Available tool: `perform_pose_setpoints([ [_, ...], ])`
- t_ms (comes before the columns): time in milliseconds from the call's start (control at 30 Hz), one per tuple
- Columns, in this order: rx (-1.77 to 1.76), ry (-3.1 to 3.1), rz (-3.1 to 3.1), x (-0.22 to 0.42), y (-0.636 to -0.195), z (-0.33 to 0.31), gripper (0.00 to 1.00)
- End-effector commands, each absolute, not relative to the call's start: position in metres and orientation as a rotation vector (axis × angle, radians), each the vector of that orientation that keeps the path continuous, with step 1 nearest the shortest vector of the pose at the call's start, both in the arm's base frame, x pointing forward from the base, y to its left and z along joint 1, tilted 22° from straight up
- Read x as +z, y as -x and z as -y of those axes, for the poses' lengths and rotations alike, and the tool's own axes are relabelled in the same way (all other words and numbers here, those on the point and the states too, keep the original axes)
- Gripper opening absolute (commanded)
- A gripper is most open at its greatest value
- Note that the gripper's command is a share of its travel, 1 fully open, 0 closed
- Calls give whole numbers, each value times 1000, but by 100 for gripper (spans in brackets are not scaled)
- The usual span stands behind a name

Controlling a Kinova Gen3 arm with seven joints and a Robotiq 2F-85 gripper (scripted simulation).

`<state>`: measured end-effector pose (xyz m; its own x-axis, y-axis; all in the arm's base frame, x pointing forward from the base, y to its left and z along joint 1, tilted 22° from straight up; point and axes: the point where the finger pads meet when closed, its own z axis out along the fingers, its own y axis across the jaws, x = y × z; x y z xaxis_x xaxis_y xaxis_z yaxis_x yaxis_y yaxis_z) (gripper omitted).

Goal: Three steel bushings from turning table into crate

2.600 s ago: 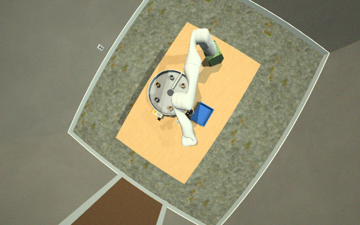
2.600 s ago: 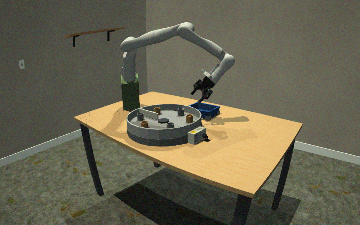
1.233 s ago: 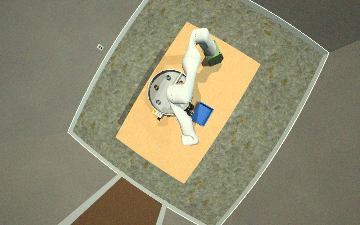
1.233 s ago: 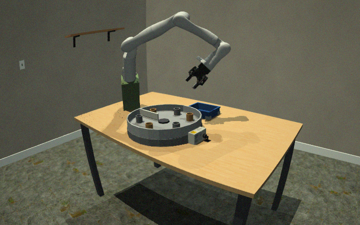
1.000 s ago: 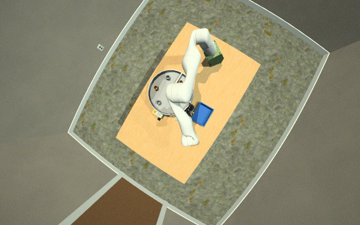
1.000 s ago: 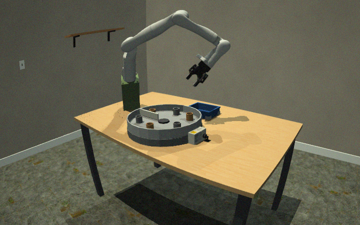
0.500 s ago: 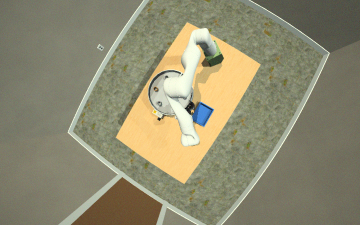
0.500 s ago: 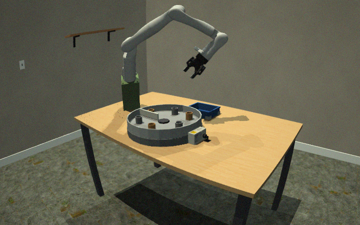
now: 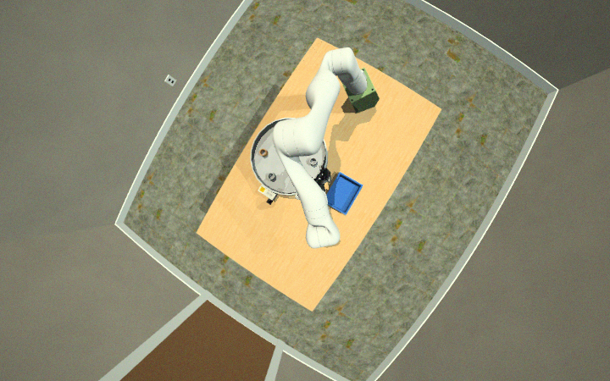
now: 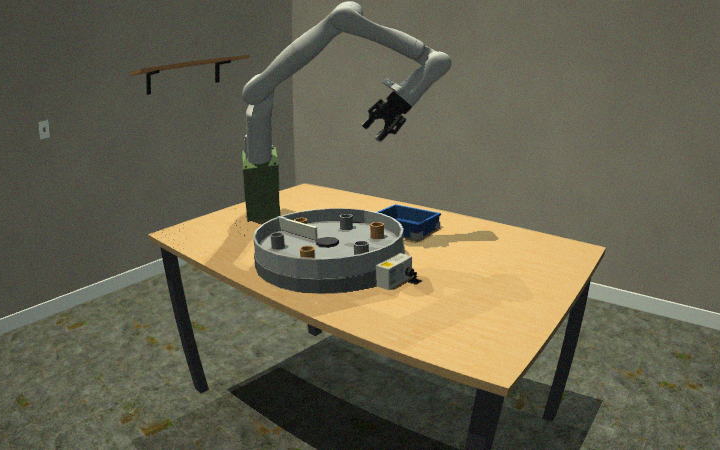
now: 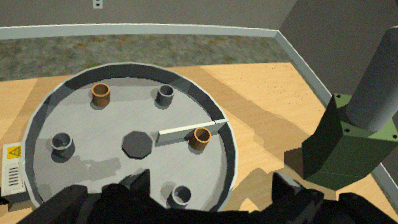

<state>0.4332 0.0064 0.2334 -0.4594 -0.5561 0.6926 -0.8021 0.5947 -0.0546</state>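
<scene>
Blue crate [image 9: 344, 193] [image 10: 410, 219] escapes the wrist view; the tool [image 9: 324, 177] [image 10: 375, 132] [image 11: 210, 184] is released

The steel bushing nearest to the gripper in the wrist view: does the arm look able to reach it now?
Probably yes. The gripper is open above the turning table, and the white divider stands away from this bushing. The rim may limit the approach a little.

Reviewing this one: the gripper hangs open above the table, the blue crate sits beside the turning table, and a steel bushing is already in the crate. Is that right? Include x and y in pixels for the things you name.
Not quite: no bushing is in the blue crate [image 9: 344, 193] [image 10: 410, 223]; the top view shows its floor bare. The rest of your statement stands.
</scene>
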Motion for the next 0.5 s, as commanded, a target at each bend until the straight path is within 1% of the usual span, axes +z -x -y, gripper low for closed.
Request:
perform_pose_setpoints([
  [0,505,-1075,2196,239,-434,-8,100],
  [200,505,-1075,2196,239,-434,-8,100],
  [367,505,-1075,2195,281,-408,-18,100],
  [467,505,-1075,2195,281,-408,-18,100],
])
